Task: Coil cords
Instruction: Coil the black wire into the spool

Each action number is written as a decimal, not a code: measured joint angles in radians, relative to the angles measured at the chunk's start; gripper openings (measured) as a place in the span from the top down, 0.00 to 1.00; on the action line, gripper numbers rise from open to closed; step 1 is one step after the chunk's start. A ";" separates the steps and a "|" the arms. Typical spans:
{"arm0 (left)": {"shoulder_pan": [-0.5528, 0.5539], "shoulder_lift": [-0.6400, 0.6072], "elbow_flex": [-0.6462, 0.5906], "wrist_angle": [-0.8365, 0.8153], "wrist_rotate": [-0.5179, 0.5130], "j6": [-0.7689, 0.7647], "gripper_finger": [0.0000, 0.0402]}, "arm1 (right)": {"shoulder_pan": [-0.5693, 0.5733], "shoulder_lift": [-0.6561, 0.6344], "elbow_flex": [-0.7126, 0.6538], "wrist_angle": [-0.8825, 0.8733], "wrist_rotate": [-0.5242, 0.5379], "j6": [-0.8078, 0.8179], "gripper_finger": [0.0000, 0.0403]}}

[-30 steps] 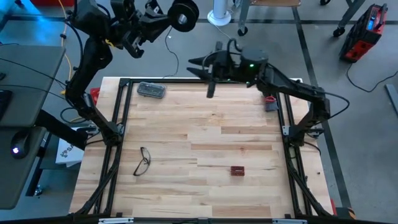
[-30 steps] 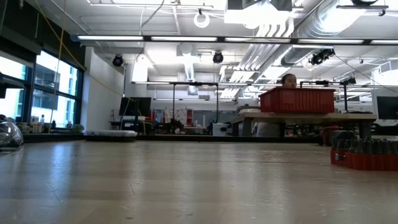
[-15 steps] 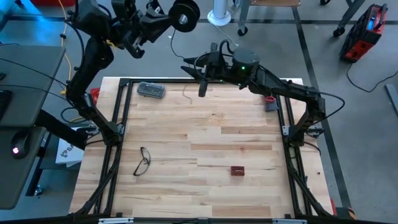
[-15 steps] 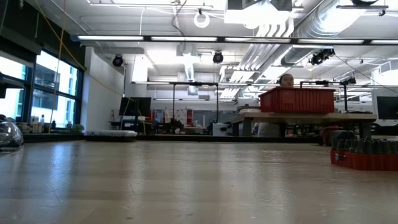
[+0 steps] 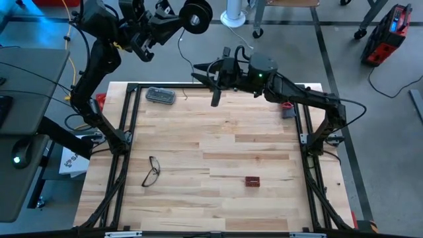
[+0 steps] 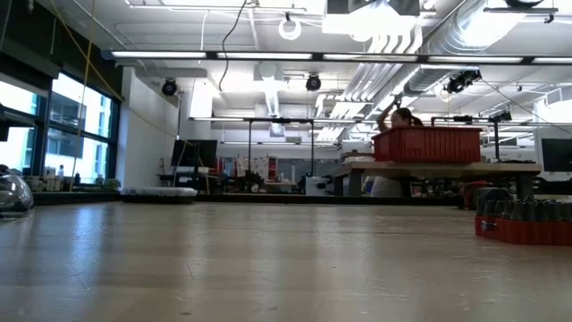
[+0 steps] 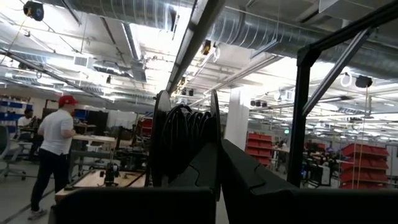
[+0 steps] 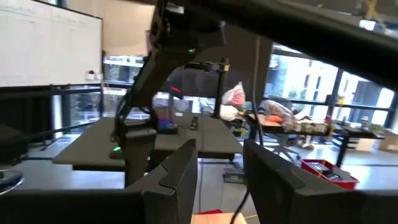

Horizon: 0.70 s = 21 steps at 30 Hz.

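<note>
Step in hand: winding. I judge I am partway through coiling the wire (image 5: 183, 53) onto the reel (image 5: 195, 14), with a loose run not yet taken up.

Left gripper (image 5: 173, 22): my left arm is raised beyond the far left corner of the table (image 5: 218, 142), fingers closed tight on the reel. The left wrist view shows the reel edge-on, right at my fingers, with dark turns of wire already bunched on it.

Reel: held up in the air off the table, its pale centre facing the overhead camera.

Wire: a thin dark line drops from the reel toward the far edge of the table, and runs on toward my right arm. Where it ends I cannot tell.

Right gripper (image 5: 206, 71): reaching over the far edge of the table, near its middle, fingers partly apart. In the right wrist view a thin strand hangs close by my fingers (image 8: 180, 174); whether they pinch it or only guide it I cannot tell.

Next move, as I judge it: carry the slack around the reel with my right arm while the left holds the reel steady, keeping the wire lightly taut.

Risk: the wire is very thin and could slip off the reel's rim.

Elsewhere: eyeglasses (image 5: 152, 171) lie on the table, well apart from the work.
</note>
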 joint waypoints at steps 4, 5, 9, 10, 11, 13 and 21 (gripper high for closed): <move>-0.005 0.000 0.000 -0.001 0.000 0.000 1.00 | -0.002 0.009 0.000 -0.004 0.078 -0.007 0.70; -0.009 0.002 0.000 0.001 0.000 0.000 1.00 | -0.003 0.017 0.000 0.001 0.089 -0.009 0.70; -0.014 0.006 0.000 -0.002 0.001 -0.008 1.00 | -0.007 0.031 0.000 0.004 0.094 -0.009 0.70; -0.014 0.006 0.000 -0.002 0.001 -0.008 1.00 | -0.007 0.033 0.000 0.004 0.089 -0.006 0.70; -0.014 0.006 0.000 -0.002 0.001 -0.008 1.00 | -0.007 0.037 0.000 0.004 0.089 -0.006 0.70; -0.014 0.005 0.000 0.001 0.000 -0.008 1.00 | -0.002 0.040 0.000 0.000 0.093 -0.010 0.71; -0.014 0.005 0.000 0.000 0.001 -0.008 1.00 | 0.022 0.033 0.000 0.012 0.115 -0.058 0.96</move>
